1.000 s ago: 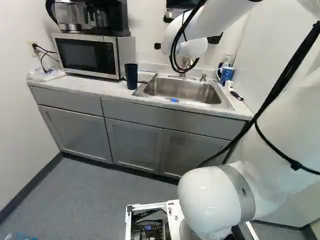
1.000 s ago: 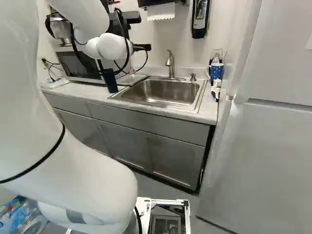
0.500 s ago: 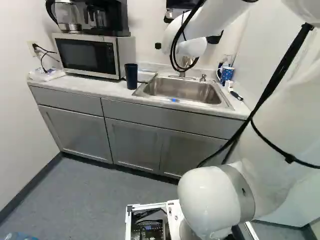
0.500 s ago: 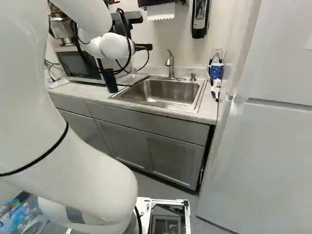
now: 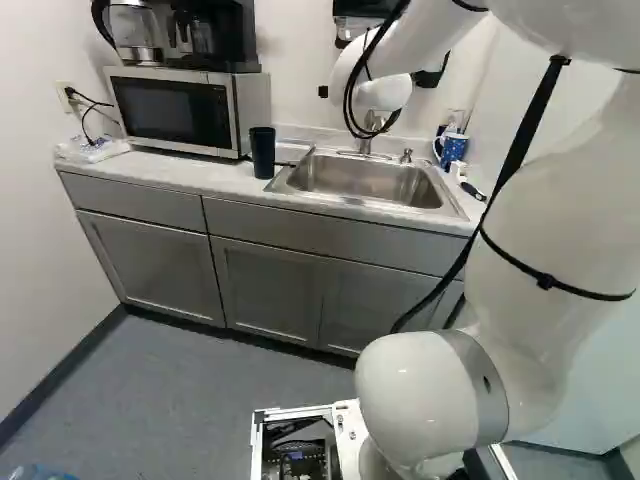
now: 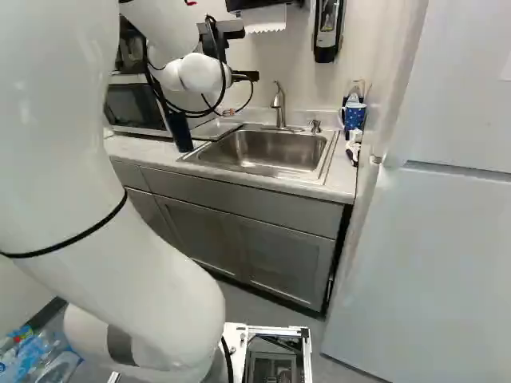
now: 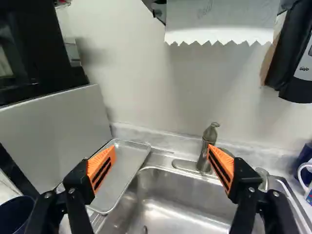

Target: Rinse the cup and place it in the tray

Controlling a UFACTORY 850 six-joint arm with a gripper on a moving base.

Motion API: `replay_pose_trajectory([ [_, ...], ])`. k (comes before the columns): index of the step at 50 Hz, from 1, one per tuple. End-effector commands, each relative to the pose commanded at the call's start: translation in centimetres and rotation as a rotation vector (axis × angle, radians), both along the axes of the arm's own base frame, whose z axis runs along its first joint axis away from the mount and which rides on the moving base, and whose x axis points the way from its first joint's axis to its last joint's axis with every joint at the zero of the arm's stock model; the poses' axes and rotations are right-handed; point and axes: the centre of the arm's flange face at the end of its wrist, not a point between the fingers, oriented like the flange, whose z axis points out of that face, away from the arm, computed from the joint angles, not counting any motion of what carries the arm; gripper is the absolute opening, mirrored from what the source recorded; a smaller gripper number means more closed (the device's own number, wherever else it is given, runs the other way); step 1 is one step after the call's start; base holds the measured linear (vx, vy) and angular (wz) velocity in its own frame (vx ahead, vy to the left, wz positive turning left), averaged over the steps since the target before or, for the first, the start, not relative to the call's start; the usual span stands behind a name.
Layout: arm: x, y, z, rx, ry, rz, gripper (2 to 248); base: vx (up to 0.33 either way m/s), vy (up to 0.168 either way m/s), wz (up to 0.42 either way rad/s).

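Observation:
In the right base view my gripper [image 6: 247, 76] is held over the back of the counter, left of the faucet. The wrist view shows the gripper [image 7: 161, 153] wide open, nothing between its orange pads. A dark blue cup [image 5: 262, 153] stands upright on the counter between microwave and sink; its rim [image 7: 18, 199] shows beyond one finger's outer side. The shallow metal tray [image 7: 124, 165] lies beside the sink [image 7: 165, 197], partly behind that same finger. The faucet [image 7: 207, 146] rises behind the basin, near the other finger. The cup's inside is too dark to read.
A blue patterned mug [image 6: 354, 117] stands at the counter's right end, by a white-handled brush [image 5: 470, 188]. The microwave [image 5: 180, 110] carries a coffee maker. Paper towels [image 7: 219, 22] and a soap dispenser [image 6: 328, 28] hang on the wall. A tall white door [image 6: 423, 239] stands right of the counter.
My arm has shifted rightward across the right base view, its wrist moving toward the faucet; in the left base view its upper links have swung left. Base, cup and tray have not moved.

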Motion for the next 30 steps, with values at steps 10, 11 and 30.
replay_pose_trajectory([
  [10,1.7,-1.0,-0.1,0.0,0.008,-0.017,247,0.0,0.0,0.0],
  [11,1.9,-1.1,-0.1,0.0,0.009,-0.019,247,0.0,0.0,0.0],
  [30,5.4,-3.0,-0.6,0.002,0.041,-0.049,247,0.0,0.0,0.0],
])
